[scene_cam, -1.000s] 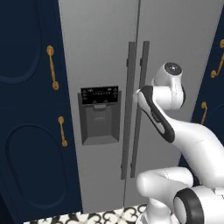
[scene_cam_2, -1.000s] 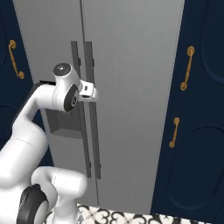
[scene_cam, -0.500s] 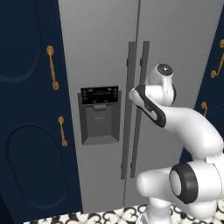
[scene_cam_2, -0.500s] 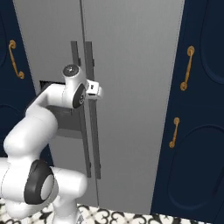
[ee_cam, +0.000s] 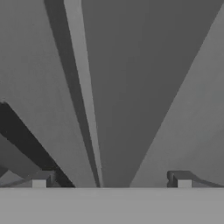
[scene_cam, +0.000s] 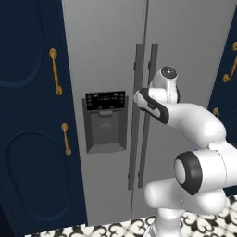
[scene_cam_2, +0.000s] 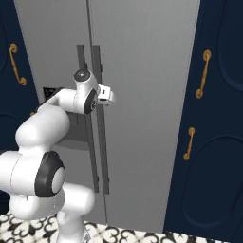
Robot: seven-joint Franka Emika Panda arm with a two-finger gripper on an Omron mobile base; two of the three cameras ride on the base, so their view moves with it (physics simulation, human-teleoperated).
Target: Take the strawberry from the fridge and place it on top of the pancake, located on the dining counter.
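The fridge (scene_cam: 106,55) stands shut in front of me, light grey with a dark dispenser panel (scene_cam: 105,121) on its left door. Two long dark vertical handles (scene_cam: 149,115) run down the middle seam. My gripper (scene_cam_2: 108,96) is raised close against the right door's handle (scene_cam_2: 99,118) at about dispenser height. In the hand view my gripper (ee_cam: 110,183) is open, its fingertips (ee_cam: 39,181) far apart, and a handle bar (ee_cam: 85,96) runs up between them. The strawberry, the pancake and the dining counter are out of view.
Navy cabinets with gold handles (scene_cam: 54,70) flank the fridge on both sides (scene_cam_2: 205,73). Black-and-white patterned floor tiles (scene_cam_2: 118,235) show at the foot of the fridge, by my base.
The arm has stretched forward and its elbow has swung up, bringing the hand closer to the fridge handles. The fridge doors stay shut.
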